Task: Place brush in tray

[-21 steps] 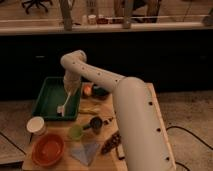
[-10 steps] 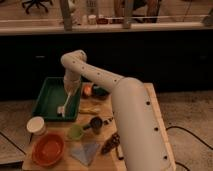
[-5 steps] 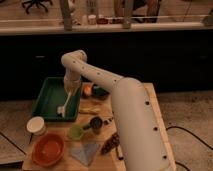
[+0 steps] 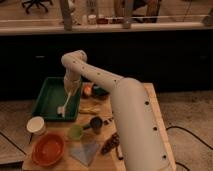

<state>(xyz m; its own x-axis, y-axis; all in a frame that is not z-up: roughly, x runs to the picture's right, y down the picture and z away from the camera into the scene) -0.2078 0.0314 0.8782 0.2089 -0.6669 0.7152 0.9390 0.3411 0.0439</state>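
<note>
The dark green tray [image 4: 46, 99] lies at the table's back left. The slim white brush [image 4: 64, 105] slants over the tray's right side, its lower end near the tray's front right corner and its upper end right under my gripper. My gripper [image 4: 70, 90] hangs at the end of the white arm, over the tray's right rim, directly above the brush's upper end. Whether it touches the brush does not show.
In front of the tray stand a white cup [image 4: 36, 125], an orange bowl [image 4: 47, 149], a green cup [image 4: 75, 132] and a dark cup [image 4: 96, 123]. A yellow object [image 4: 90, 107], a blue cloth [image 4: 85, 151] and a brown object [image 4: 111, 144] lie to the right. My arm crosses the table's right half.
</note>
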